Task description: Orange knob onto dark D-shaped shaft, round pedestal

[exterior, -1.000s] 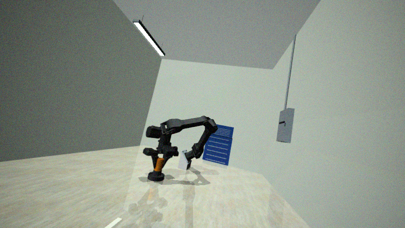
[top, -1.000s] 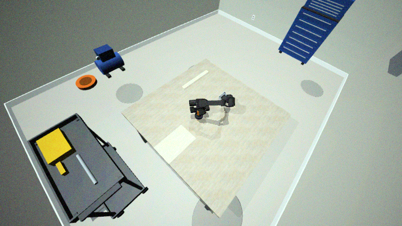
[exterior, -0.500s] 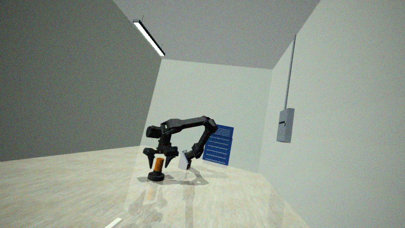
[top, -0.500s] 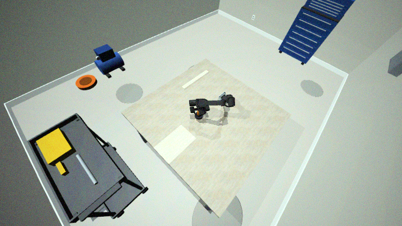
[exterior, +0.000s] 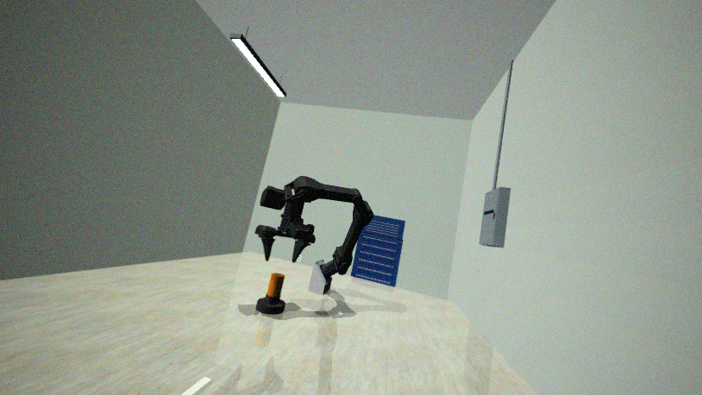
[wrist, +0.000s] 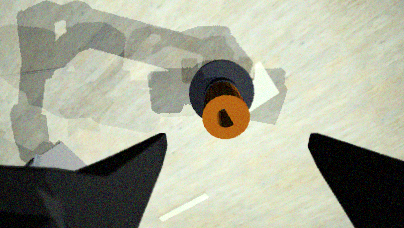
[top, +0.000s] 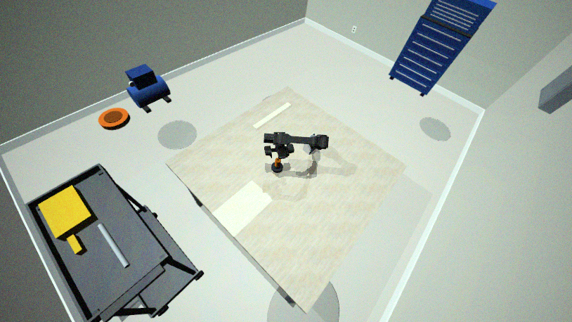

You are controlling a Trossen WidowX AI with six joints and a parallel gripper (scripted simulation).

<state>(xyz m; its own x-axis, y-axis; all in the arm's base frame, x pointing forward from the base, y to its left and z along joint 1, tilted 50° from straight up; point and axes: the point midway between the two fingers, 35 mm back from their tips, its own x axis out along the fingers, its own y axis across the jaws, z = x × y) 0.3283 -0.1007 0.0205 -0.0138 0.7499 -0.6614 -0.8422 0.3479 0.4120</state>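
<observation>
Below my opened jaws (top: 278, 152) (exterior: 280, 260), the orange knob (top: 277, 162) (exterior: 275, 285) (wrist: 226, 117) is standing upright on the round pedestal (top: 276, 168) (exterior: 270, 305); the arm (top: 299, 139) (exterior: 329, 191) arches, jaws downward.

Pale wood-look table (top: 339, 224) (exterior: 147, 314) (wrist: 330, 60) — round dark pedestal (top: 276, 168) (exterior: 270, 305) (wrist: 200, 87) on it; arm too.

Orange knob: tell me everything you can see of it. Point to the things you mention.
The orange knob (top: 277, 162) (exterior: 275, 285) (wrist: 226, 131) is a plain, solid-coloured cylinder, taller than wide, with a dark D-shaped hole in its flat round top. It stands about upright on the round black pedestal (top: 276, 169) (exterior: 270, 305) (wrist: 200, 87), low on it. The open gripper (exterior: 280, 260) (wrist: 236, 140) is above it, not touching. Its material is unclear.
</observation>
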